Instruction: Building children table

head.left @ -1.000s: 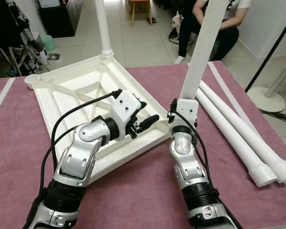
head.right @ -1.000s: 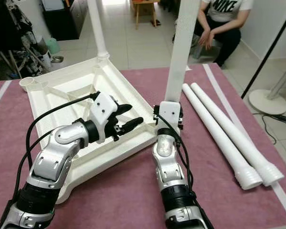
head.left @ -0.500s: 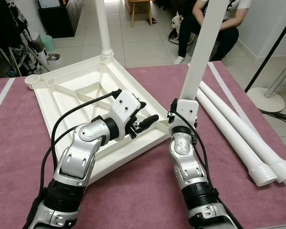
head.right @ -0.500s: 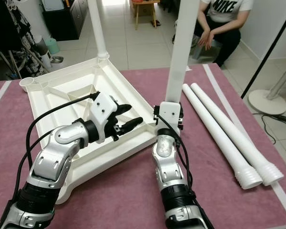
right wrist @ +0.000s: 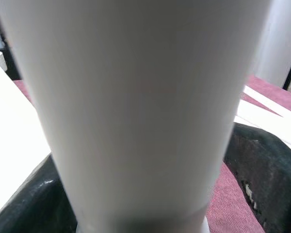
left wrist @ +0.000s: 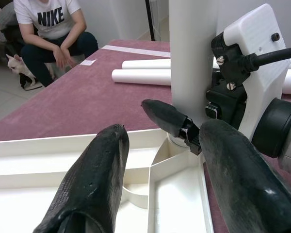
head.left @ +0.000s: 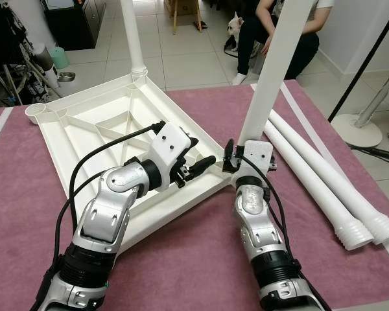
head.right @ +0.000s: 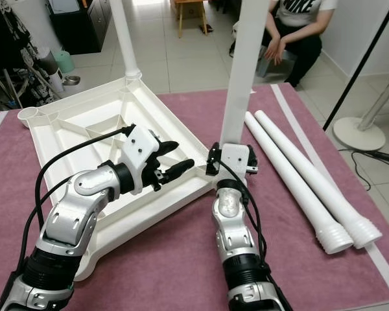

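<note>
The white tabletop (head.left: 84,129) lies upside down on the maroon cloth. One white leg (head.left: 131,32) stands in its far corner. My right gripper (head.left: 245,149) is open around a second leg (head.left: 272,71), which stands upright at the near right corner, its foot at the corner socket (left wrist: 177,141). In the right wrist view the leg (right wrist: 136,111) sits between the black fingers (right wrist: 262,170). My left gripper (head.left: 198,165) hovers open just above the tabletop's rim, beside that corner and clear of the leg.
Two spare legs (head.left: 324,181) lie side by side on the cloth to the right. A person (head.right: 298,26) sits beyond the table with a small dog (head.left: 232,26) nearby. A fan base (head.left: 350,129) and a black pole stand at right.
My right gripper has opened from the leg, which has stayed at the tabletop's corner. The camera has shifted a little. The left gripper holds its place.
</note>
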Motion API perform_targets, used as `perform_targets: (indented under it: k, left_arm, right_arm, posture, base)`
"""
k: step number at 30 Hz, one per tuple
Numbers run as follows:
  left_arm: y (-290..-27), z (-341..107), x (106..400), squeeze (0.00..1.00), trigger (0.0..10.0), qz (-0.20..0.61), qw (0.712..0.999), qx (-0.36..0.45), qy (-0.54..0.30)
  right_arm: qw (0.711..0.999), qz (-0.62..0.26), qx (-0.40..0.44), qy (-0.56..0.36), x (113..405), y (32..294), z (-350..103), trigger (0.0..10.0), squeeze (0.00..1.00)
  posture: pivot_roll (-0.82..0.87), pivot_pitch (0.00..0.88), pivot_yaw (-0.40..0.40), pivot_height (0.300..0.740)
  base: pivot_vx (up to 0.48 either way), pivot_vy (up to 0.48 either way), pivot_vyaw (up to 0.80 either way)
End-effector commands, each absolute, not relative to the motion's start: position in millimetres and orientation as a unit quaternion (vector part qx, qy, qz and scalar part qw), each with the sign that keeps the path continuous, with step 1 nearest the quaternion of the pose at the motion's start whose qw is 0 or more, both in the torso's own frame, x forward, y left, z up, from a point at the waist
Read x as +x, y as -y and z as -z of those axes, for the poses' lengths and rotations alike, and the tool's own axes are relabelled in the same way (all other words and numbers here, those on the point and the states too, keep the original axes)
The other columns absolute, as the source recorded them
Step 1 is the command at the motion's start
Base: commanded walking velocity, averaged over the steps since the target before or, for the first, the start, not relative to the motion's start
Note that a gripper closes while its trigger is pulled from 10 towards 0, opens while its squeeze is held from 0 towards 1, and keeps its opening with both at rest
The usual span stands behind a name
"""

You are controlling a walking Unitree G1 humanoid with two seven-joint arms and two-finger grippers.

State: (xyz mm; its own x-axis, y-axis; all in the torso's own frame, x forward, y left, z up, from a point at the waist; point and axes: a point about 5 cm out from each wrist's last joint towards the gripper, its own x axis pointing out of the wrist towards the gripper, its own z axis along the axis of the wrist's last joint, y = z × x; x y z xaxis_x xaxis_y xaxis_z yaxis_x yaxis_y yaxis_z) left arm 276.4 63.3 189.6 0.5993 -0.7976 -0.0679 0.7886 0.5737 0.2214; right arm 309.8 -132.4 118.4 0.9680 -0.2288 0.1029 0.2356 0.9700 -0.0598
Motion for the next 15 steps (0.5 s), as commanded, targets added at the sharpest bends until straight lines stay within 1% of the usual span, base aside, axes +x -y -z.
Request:
perform_targets:
  k: [1,3,4,5,7,8,15]
  left_arm:
    - [-70,-188,282,0.00,10.0,0.394,0.911,0.120,0.019]
    - [-70,-188,282,0.00,10.0,0.394,0.911,0.119,0.019]
    - [-70,-188,282,0.00,10.0,0.394,0.911,0.119,0.019]
    - [-70,-188,282,0.00,10.0,0.393,0.911,0.119,0.018]
    - [-70,-188,282,0.00,10.0,0.393,0.911,0.119,0.018]
    - [-70,-188,282,0.00,10.0,0.393,0.911,0.119,0.018]
    - [-70,-188,282,0.00,10.0,0.393,0.912,0.119,0.018]
  right_arm:
    - [0.991,0.129,-0.041,-0.001,307,143,-99,10.0,0.00]
    - [0.995,0.095,-0.040,0.013,309,139,-104,10.0,0.00]
    - [0.995,0.095,-0.040,0.013,309,139,-104,10.0,0.00]
    - [0.998,0.050,-0.037,0.023,310,133,-109,10.0,0.00]
    - [0.998,0.050,-0.037,0.023,310,133,-109,10.0,0.00]
    - [0.998,0.030,-0.040,0.031,311,132,-112,10.0,0.00]
    - [0.997,-0.022,-0.060,0.052,312,136,-121,10.0,0.00]
  posture:
    - [-0.01,0.000,0.105,0.740]
    - [-0.01,0.000,0.104,0.740]
    - [-0.01,0.000,0.104,0.740]
    - [-0.01,0.000,0.104,0.740]
    - [-0.01,0.000,0.104,0.740]
    - [-0.01,0.000,0.104,0.740]
    - [-0.01,0.000,0.103,0.740]
  base:
    - [0.000,0.000,0.00]
    - [0.000,0.000,0.00]
    - [0.000,0.000,0.00]
    - [0.000,0.000,0.00]
    - [0.000,0.000,0.00]
    - [0.000,0.000,0.00]
    - [0.000,0.000,0.00]
